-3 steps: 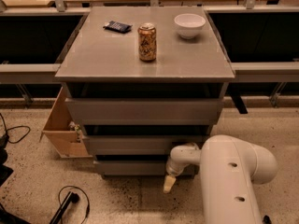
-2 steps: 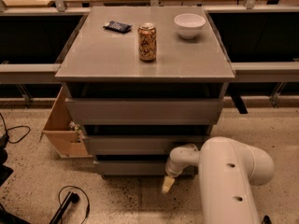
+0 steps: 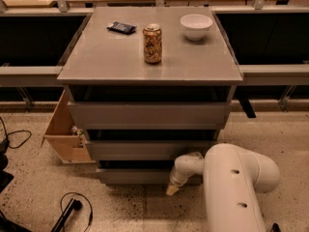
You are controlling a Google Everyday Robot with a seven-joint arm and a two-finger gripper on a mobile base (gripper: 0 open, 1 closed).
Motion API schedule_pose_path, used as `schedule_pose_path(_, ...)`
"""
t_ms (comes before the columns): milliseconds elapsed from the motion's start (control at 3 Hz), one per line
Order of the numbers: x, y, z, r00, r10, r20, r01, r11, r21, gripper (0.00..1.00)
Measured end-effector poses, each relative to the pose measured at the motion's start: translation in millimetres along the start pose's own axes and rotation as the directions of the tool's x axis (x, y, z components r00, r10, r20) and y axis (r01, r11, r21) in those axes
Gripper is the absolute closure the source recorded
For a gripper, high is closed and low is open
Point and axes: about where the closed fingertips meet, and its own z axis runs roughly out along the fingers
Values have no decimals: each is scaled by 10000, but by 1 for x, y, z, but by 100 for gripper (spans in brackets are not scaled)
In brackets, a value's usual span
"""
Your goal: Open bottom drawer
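The floor is a speckled light stone, and a grey cabinet (image 3: 149,115) stands on it in front of dark shelves with metal rails. The bottom drawer (image 3: 133,176) is the lowest of three grey fronts, close to the floor, and it looks the shortest and narrowest of them. A dark gap shows above its front.

The tool (image 3: 172,187) is at the right part of this front, near its lower edge, with a tan tip pointing down to the floor. It seems to touch the front or be just beside it; I cannot tell whether the tool is open or closed. The thick white arm (image 3: 234,187) comes to it from the near right corner.

Above the bottom drawer are the middle drawer (image 3: 149,150) and the top drawer (image 3: 147,115), both wider. A light wooden box (image 3: 65,134) leans at the left side of the cabinet.

On the grey tabletop (image 3: 193,62) a drink can (image 3: 152,43) stands upright near the middle. A white bowl (image 3: 196,26) is at the far right, and a small dark packet (image 3: 121,27) lies at the far left. Black cables (image 3: 72,210) lie on the floor at the near left.
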Motion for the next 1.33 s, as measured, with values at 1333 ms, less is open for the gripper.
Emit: schedule_pose_path(1333,27,-4,-33,9991,230,-358,-220,9993,302,100)
